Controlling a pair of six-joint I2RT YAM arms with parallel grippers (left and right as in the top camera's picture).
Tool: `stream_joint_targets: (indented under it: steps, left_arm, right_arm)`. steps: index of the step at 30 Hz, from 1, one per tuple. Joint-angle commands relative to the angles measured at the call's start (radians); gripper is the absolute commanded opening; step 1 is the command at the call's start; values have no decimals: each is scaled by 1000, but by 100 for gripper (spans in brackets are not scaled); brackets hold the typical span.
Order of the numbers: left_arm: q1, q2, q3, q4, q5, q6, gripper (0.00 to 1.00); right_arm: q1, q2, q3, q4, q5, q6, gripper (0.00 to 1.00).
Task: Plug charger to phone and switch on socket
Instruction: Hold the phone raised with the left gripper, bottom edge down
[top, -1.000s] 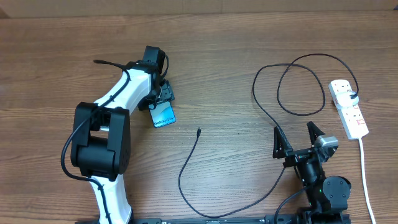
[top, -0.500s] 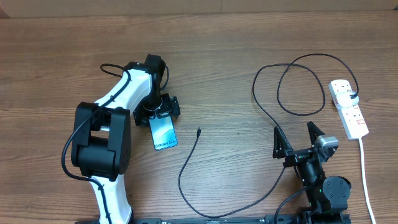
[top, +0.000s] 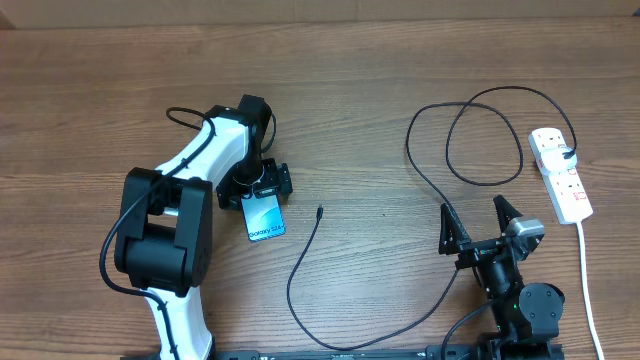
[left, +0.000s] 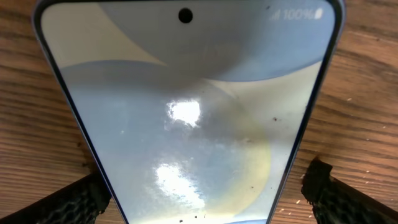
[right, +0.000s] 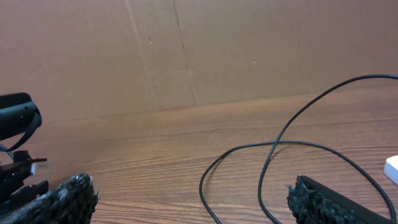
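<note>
1. Overhead view: the phone (top: 264, 217) lies flat on the wooden tabletop (top: 380, 90) with its blue screen up. The end with the words points to the near edge, where the arms stand.
2. The left hand (top: 257, 186) sits over the phone's other end. It is released. In the left wrist view its fingers (left: 71, 204) are spread, one on each side of the phone, and wood shows between one finger and the phone's edge.
3. The charger (top: 300, 265) is a thin black cable. Its small plug tip (top: 319, 211) lies near the phone, on the right arm's side, not touching it.
4. From the tip the cable runs to the near edge, goes up past the right hand (top: 471, 207), makes big loops and ends at the white socket (top: 562, 178), well apart from the phone.
5. The right hand is released, its fingers wide apart. The cable passes just beside one finger.
6. A thick white cord (top: 585, 270) runs from the socket to the near edge.
</note>
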Motion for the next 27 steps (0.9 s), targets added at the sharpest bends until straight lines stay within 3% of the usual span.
stream_joint_targets:
  steps: [1, 27]
  left_arm:
    - [-8, 64, -85, 60, 58, 10, 100]
    - [-8, 64, -90, 88, 57, 10, 100]
  right_arm:
    - [-3, -8, -10, 5, -4, 3, 100]
    - [-3, -8, -10, 5, -4, 3, 100]
